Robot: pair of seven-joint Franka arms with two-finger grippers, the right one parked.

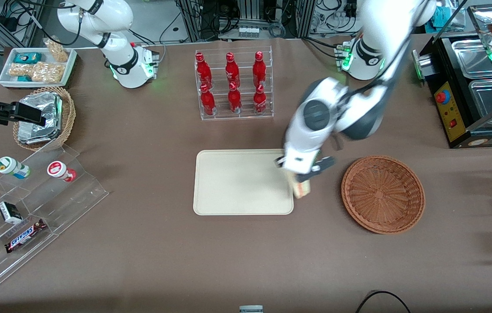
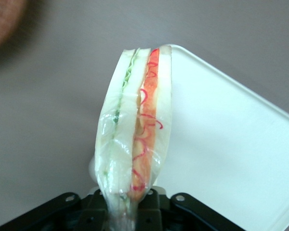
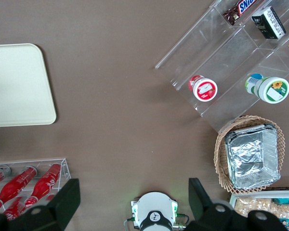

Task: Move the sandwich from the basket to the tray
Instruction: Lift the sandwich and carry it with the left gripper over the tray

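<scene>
**A:** Where is the sandwich (image 2: 135, 130) now?

**B:** The gripper (image 1: 304, 174) has it. The fingers are pinched on one end of the sandwich, so it hangs up in the air. It is not in the basket (image 1: 383, 194) any more. The basket looks bare inside.

**A:** Is it on the tray (image 1: 237, 182) yet?

**B:** No. The sandwich hangs right at the edge of the tray, the edge closest to the basket. It is between the tray and the basket, much closer to the tray. From the wrist camera you can see the tray's corner just beside the bread.

**A:** So what step is this?

**B:** The carrying step, I think. The pick-up is done. The putting down is not done yet.

**A:** What should come next?

**B:** I think the arm should go a bit more over the tray, toward the middle. Then it should go down until the sandwich sits on the tray. Then the fingers should let go.

**A:** Could it go wrong?

**B:** Maybe. If it lets go here, the sandwich could land on the rim or on the table.
</scene>
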